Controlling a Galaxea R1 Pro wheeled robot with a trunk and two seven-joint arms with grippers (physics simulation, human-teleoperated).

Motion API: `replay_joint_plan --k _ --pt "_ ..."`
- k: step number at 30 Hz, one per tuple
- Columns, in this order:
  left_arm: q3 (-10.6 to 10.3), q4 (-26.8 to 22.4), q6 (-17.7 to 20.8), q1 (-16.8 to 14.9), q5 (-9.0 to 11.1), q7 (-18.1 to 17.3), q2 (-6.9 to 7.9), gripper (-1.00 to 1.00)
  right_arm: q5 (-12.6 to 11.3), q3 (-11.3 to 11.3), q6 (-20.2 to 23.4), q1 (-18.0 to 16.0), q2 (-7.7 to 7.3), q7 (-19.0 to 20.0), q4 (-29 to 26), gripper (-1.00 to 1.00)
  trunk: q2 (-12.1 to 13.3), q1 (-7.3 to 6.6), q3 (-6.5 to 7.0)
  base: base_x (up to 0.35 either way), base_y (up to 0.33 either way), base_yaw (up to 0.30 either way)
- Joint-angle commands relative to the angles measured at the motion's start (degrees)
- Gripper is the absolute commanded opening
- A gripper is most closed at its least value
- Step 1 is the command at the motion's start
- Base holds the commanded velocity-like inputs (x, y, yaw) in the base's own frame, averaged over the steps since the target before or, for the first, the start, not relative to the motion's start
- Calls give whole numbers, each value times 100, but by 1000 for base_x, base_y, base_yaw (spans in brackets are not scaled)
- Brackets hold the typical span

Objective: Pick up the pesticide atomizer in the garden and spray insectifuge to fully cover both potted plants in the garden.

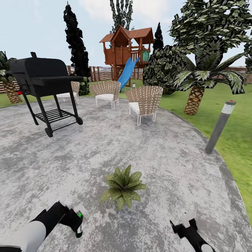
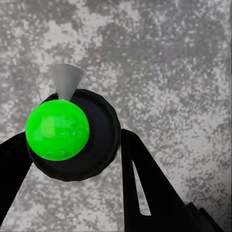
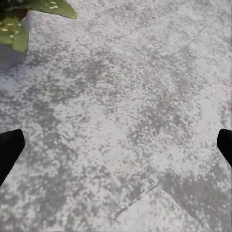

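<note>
The left gripper (image 1: 77, 224) pinches the pesticide bottle (image 2: 72, 133), its top showing green, low over the stone patio (image 1: 157, 154) near a potted plant (image 1: 123, 187). Whitish specks dot that plant's leaves, so spraying looks under way. The right gripper (image 1: 182, 224) hangs spread and empty.

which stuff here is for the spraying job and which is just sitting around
For the job:
atomizer, held in the left pincer
potted plant, leaves speckled white

Just about:
grill
wicker chairs
grey post
playhouse with slide
palm
</note>
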Motion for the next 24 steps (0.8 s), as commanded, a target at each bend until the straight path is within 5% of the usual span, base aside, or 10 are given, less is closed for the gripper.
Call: replay_joint_plan --k 1,3,5,8,10,12,17,18,20,24 --pt "-49 -10 -103 0 -10 -35 6 -100 33 61 -17 -3 4 404 -260 100 -2 -1 -6 -1 1 0" --pt "-94 -11 -273 0 -31 -65 2 -100 48 254 -6 -6 5 1050 -581 100 -2 -1 -6 0 0 0" --pt "-130 -22 -377 -19 -80 -388 -8 -100 133 685 2 -40 5 1910 -761 100 -2 -1 -6 0 0 0" --pt "-328 -30 -848 -45 -468 -1177 -28 -100 204 1163 26 -136 5 2480 -1107 100 -2 -1 -6 0 0 0" --pt "-530 -30 -919 -45 -678 -1270 -76 -100 445 1210 445 -272 58 2919 -1151 100 -2 -1 -6 0 0 0" --pt "-670 -30 -928 -44 -743 -1277 -123 -100 541 1254 589 -289 245 3095 -1154 100 -2 -1 -6 0 0 0" --pt "-723 -30 -937 -38 -791 -1279 -216 -100 678 1931 633 -303 470 3140 -1164 100 -2 -1 -6 0 0 0" --pt "-790 -30 -937 -36 -795 -1279 -232 -100 684 1996 635 -307 517 3141 -1165 -100 -2 -1 -6 0 0 0" --pt "-1345 -30 -936 -35 -787 -1273 -334 -100 682 2066 631 -311 577 3149 -1166 -100 -2 -1 -6 0 0 0" --pt "-1426 -23 -940 -19 -792 -1271 -526 -100 689 2083 628 -311 759 3152 -1149 -100 -2 -1 -6 0 0 0"
